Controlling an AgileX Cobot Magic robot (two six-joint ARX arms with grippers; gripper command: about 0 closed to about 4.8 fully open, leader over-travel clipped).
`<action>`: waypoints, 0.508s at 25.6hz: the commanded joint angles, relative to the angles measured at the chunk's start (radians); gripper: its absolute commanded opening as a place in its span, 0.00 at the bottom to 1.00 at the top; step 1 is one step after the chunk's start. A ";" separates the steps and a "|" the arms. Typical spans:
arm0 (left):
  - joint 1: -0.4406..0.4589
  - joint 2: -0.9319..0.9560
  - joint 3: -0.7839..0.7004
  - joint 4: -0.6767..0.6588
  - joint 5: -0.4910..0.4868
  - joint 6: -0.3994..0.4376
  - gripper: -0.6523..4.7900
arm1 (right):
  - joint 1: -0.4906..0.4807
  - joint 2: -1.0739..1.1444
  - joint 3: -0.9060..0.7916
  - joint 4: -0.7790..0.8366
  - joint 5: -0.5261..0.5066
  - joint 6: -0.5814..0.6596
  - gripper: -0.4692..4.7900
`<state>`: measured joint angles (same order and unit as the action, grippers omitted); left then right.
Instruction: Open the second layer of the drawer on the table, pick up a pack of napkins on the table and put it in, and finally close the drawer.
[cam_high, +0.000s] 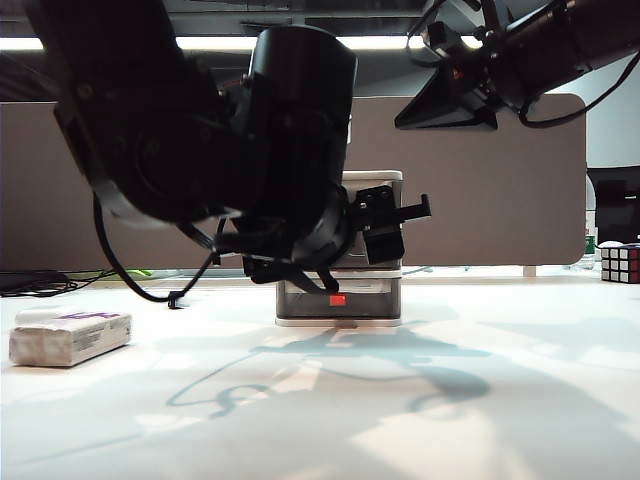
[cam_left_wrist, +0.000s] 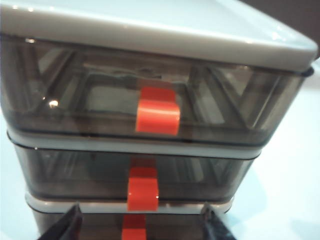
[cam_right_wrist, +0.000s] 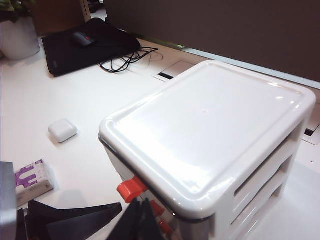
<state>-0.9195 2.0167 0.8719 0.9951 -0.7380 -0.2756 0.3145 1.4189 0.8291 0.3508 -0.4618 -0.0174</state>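
Left tool (cam_left_wrist: 140, 222), jaws spread, faces the drawer (cam_left_wrist: 150, 45), lining up on the second layer (cam_left_wrist: 75, 172) handle. Right tool (cam_right_wrist: 140, 220), clamped shut and empty, hovers above the unit, clear of it.

The white-framed drawer (cam_high: 340, 290) stands upright on the surface (cam_high: 420, 400), its second layer (cam_left_wrist: 135, 175) shut. The purple-topped pack of napkins (cam_high: 70, 335) lies flat, well apart.

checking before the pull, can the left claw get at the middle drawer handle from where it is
Probably yes. The left claw is open right in front of the drawer unit, with nothing between it and the middle handle. It looks about level with the middle handle, so no lift is needed.
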 joint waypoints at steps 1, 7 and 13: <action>0.002 0.037 0.005 0.107 -0.008 0.040 0.67 | 0.001 0.005 0.005 0.011 -0.004 -0.024 0.08; 0.002 0.043 0.006 0.111 -0.069 0.066 0.67 | 0.001 0.005 0.005 0.013 -0.004 -0.037 0.08; 0.009 0.062 0.026 0.114 -0.068 0.067 0.67 | 0.001 0.005 0.005 0.013 -0.004 -0.039 0.08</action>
<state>-0.9115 2.0735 0.8856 1.0969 -0.8043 -0.2134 0.3145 1.4265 0.8291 0.3500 -0.4637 -0.0505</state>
